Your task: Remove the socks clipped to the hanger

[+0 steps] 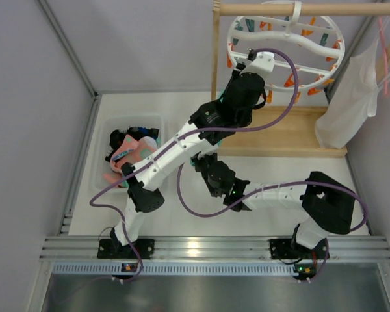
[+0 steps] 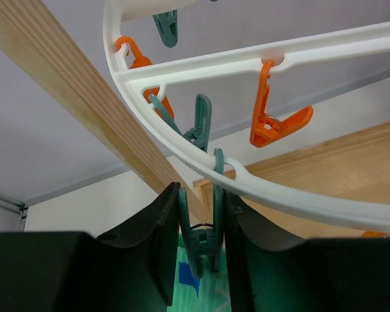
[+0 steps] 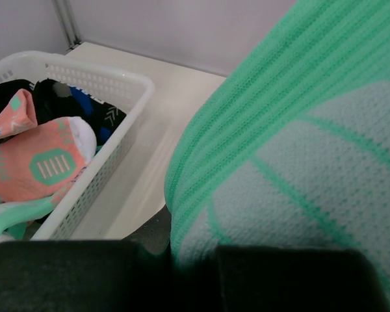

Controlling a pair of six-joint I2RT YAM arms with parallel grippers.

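The white ring hanger [image 1: 283, 32] hangs from a wooden rail, with orange and teal clips dangling from it. In the left wrist view my left gripper [image 2: 200, 195] is closing on a teal clip [image 2: 205, 244] under the hanger's rim [image 2: 260, 62]. That clip's lower end sits on a green sock [image 2: 201, 286] with a blue patch. My right gripper [image 3: 195, 253] is shut on the mint-green sock [image 3: 299, 130], which fills most of its view. From above, the right gripper [image 1: 203, 164] is below the left wrist. More socks [image 1: 127, 153] lie in the basket.
A white perforated basket [image 1: 104, 130] stands at the left on the table, its rim [image 3: 104, 78] close to my right gripper. The wooden rail [image 1: 299, 9], its post [image 1: 215, 52] and base board [image 1: 286, 130] stand at the back. At the right hangs a white garment [image 1: 351, 97].
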